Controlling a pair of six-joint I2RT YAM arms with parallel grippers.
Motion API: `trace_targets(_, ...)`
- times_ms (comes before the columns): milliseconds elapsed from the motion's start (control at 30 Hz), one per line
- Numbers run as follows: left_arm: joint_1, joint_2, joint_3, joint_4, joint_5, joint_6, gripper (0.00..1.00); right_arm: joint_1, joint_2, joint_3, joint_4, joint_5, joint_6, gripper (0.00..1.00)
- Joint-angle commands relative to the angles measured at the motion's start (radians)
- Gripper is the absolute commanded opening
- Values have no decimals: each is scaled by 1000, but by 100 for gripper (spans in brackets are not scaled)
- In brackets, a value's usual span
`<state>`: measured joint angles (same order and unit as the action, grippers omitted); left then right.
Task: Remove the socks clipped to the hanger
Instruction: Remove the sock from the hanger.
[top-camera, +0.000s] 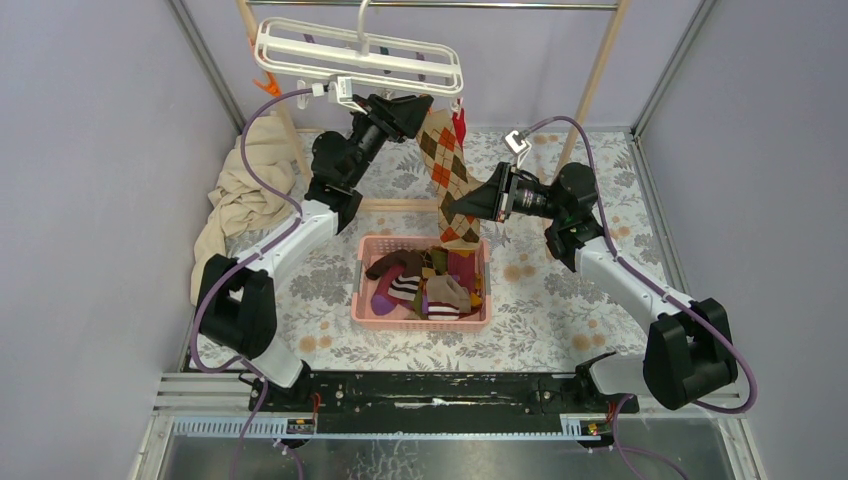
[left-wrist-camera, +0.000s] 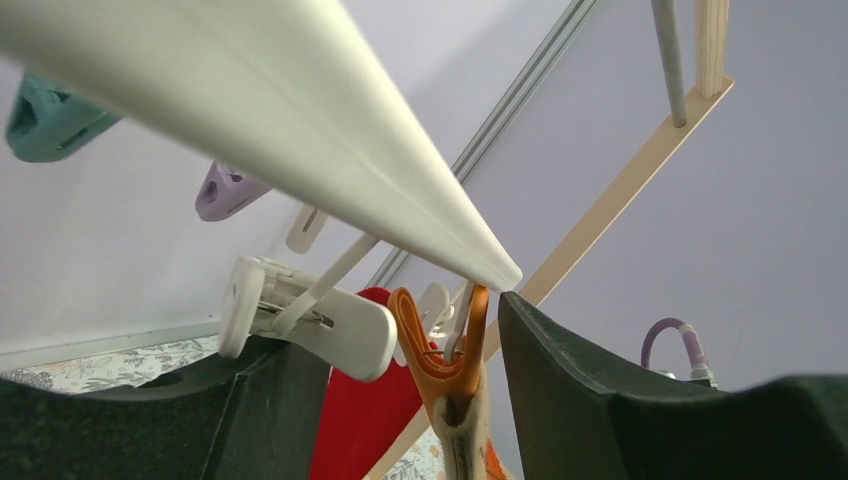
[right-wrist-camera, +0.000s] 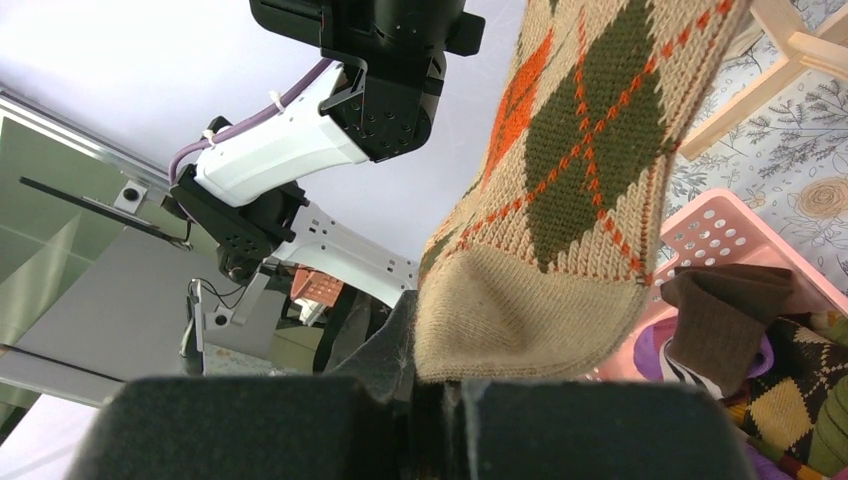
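Right gripper (right-wrist-camera: 430, 392) is clamped on the lower end of the argyle sock (top-camera: 447, 170). The sock hangs from the hanger (top-camera: 350, 55) toward the basket (top-camera: 358, 285), which holds other socks (top-camera: 430, 285). Left gripper (top-camera: 418, 108) sits just under the hanger, jaws apart on either side of the orange clip (left-wrist-camera: 445, 350) that bites the sock's cuff. A red sock (left-wrist-camera: 365, 410) hangs beside it. I judge the step to be unclipping this sock. Next, the left jaws should squeeze the clip's wings so the right can draw the sock free.
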<state>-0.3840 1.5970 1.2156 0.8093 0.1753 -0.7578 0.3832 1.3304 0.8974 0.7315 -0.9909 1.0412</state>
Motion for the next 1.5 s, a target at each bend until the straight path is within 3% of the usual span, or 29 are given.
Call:
trace_targets(0, 11, 13, 40, 68, -19, -7, 65, -6, 1, 0, 70, -34, 12, 0)
trace_targets(300, 11, 13, 39, 63, -17, -5, 54, -6, -1, -8, 74, -35, 13, 0)
trace_targets(633, 15, 16, 55, 48, -6, -5, 35, -7, 8, -3, 78, -38, 17, 0)
trace_targets(800, 17, 11, 53, 43, -5, -5, 34, -7, 10, 2, 81, -46, 20, 0)
trace_targets(900, 19, 1, 45, 28, -4, -4, 42, -6, 5, 5, 76, -57, 19, 0)
trace_targets(1000, 19, -21, 16, 20, -2, -6, 58, -6, -10, 10, 36, -69, -8, 0)
trace_targets(1400, 9, -198, -187, -43, 31, -19, 79, 14, -134, 121, -624, 42, -443, 0)
trace_targets(1467, -4, -235, -218, -65, 26, -11, 94, 42, -140, 143, -703, 76, -498, 0)
